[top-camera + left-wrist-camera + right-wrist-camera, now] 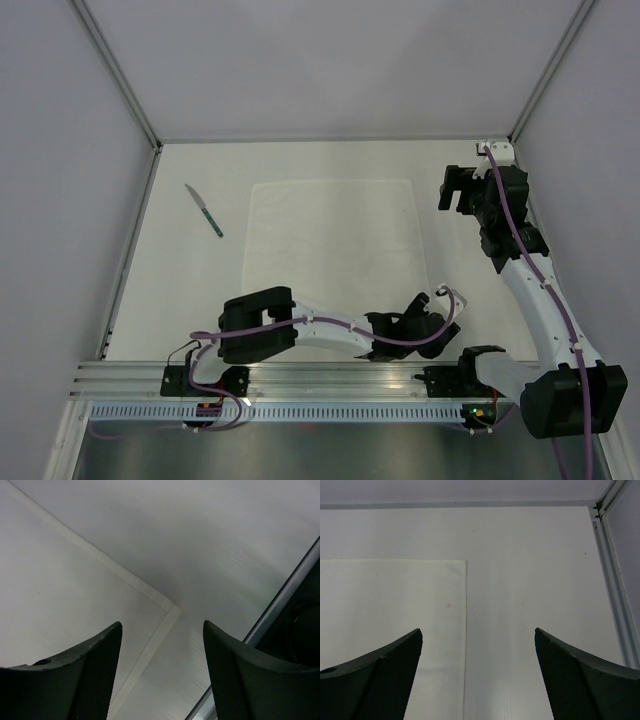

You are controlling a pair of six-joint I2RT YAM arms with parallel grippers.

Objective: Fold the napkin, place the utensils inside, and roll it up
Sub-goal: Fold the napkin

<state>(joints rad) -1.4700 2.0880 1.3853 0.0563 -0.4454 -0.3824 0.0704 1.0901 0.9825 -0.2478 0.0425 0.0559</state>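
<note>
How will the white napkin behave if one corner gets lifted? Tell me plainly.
The napkin lies flat with faint creases, so it is probably floppy cloth: a lifted corner would likely drape, not raise the whole sheet. Its edge barely stands off the table, so it is probably thin and light. Pushed, it may bunch or slide.

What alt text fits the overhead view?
A white napkin lies flat on a table, a knife apart to its left. The left end effector is near its near-right corner, the right end effector beside its far-right corner.
</note>
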